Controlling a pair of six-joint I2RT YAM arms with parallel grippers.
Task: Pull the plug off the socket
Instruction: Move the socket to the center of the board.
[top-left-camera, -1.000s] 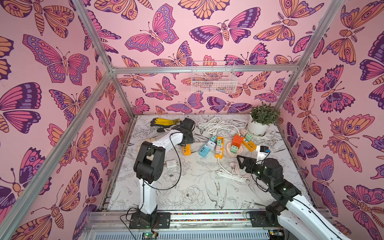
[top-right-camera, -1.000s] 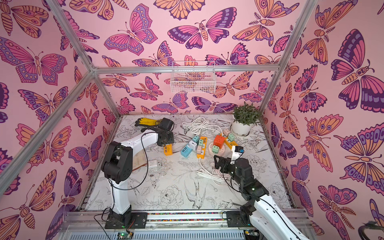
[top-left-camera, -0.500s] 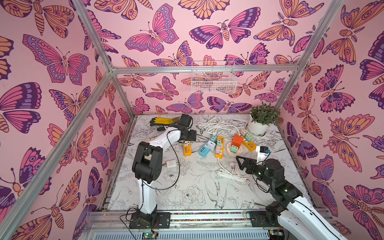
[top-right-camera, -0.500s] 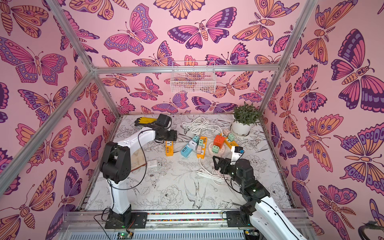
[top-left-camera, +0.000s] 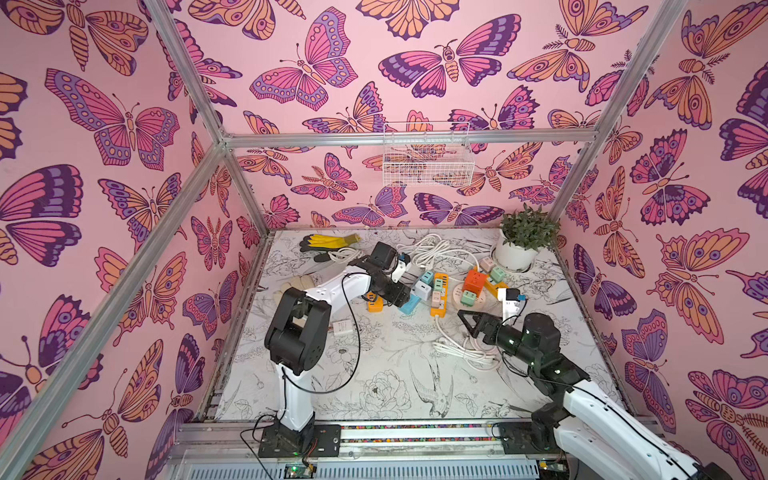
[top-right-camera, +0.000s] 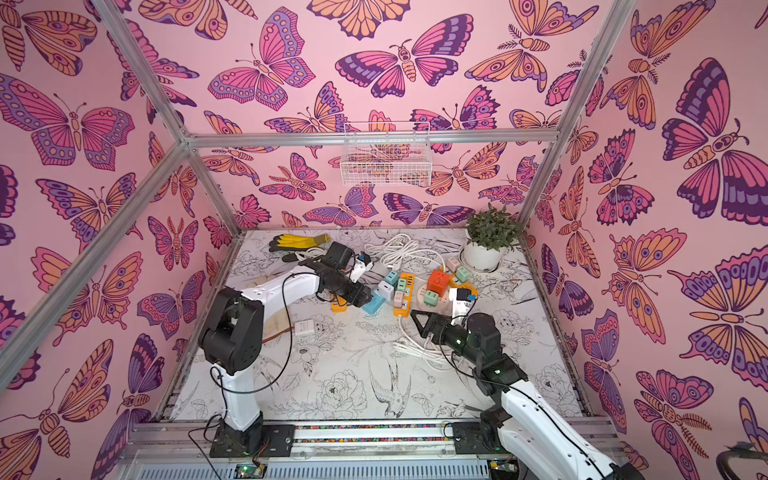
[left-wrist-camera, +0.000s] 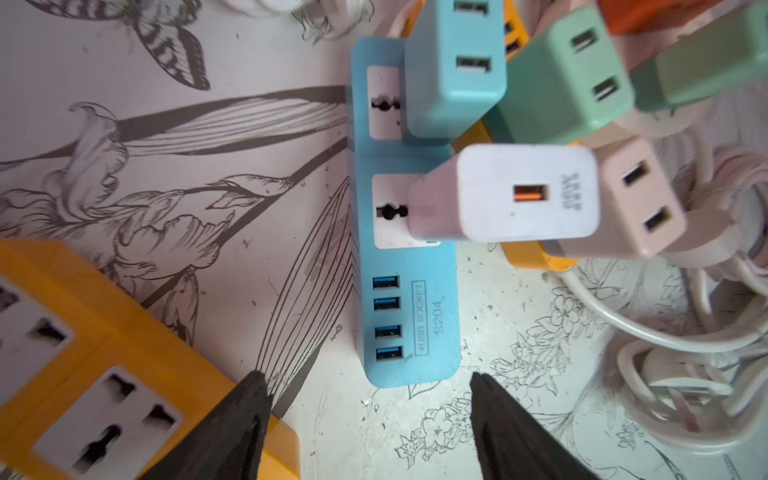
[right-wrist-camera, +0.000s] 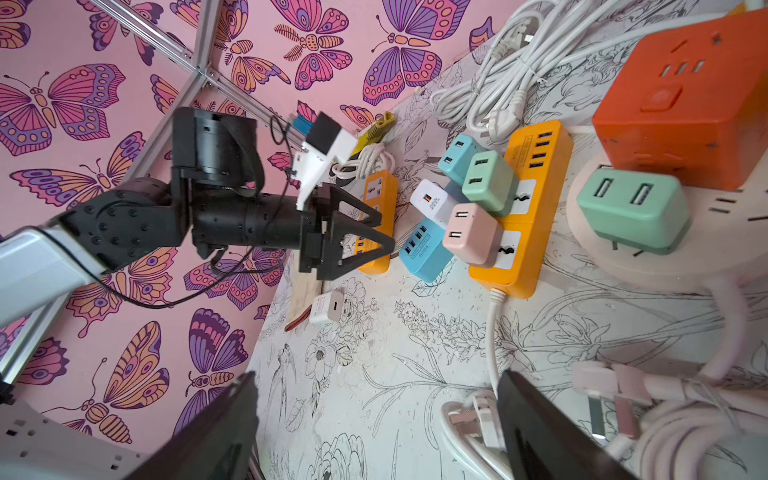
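- Left gripper (left-wrist-camera: 365, 376) wide, empty, at near end of blue strip (left-wrist-camera: 409, 324).
- White plug (left-wrist-camera: 511, 193) seated in blue strip, mid table; 1 blue plug (left-wrist-camera: 455, 70) just beyond it, far side.
- Right gripper (right-wrist-camera: 377, 375) wide, empty, by white cables (right-wrist-camera: 461, 419), right of centre.
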